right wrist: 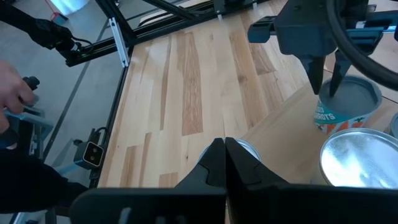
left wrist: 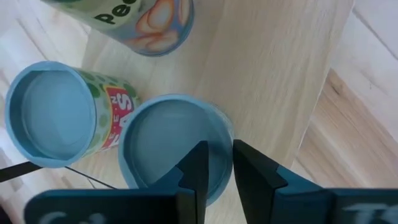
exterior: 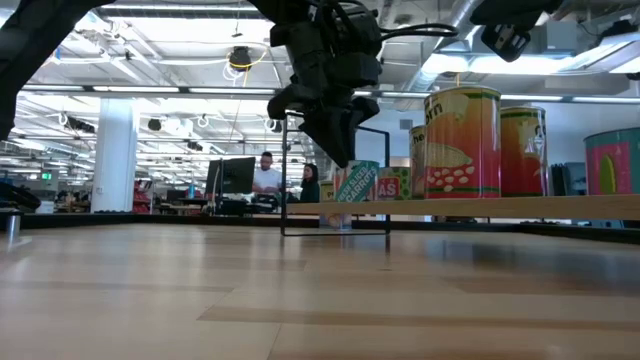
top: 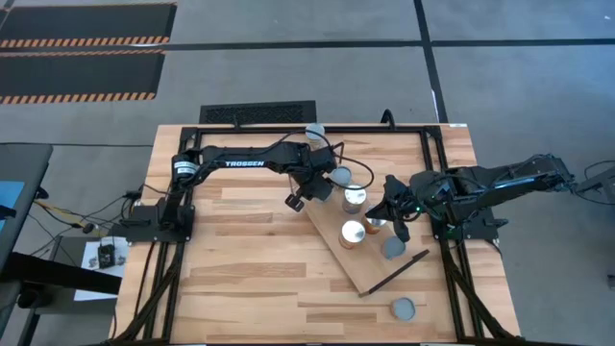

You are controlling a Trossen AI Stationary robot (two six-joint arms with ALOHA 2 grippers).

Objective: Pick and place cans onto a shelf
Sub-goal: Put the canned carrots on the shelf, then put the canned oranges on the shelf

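Note:
The light wooden shelf (top: pixel 370 259) lies slantwise on the table, and several cans stand on it. My left gripper (left wrist: pixel 221 171) points down over the far-end can with a bluish top (left wrist: pixel 168 143), its fingers a narrow gap apart. That can also shows in the right wrist view (right wrist: pixel 348 102) and the high view (top: pixel 341 176). My right gripper (right wrist: pixel 224 149) is shut and empty, well above the shelf and a silvery-topped can (right wrist: pixel 249 149). Two more cans stand off the shelf, one at the table's far edge (top: pixel 315 132) and one near the front (top: pixel 404 308). My left gripper's fingertips (right wrist: pixel 315 87) stand from above at the near rim of the can's top (right wrist: pixel 329 99). I cannot tell whether they touch it. My right gripper's shut fingertips hide the near edge of the silvery can top, but they do not touch it.
Other cans stand on the shelf (top: pixel 356 197) (top: pixel 353 234) (top: pixel 392 248). Two more show in the left wrist view (left wrist: pixel 53 112) (left wrist: pixel 146 22). Black wire frames stand at the shelf ends (exterior: pixel 335 232). The table's left half is bare planks (top: pixel 240 259). People are in the room behind (exterior: pixel 265 175).

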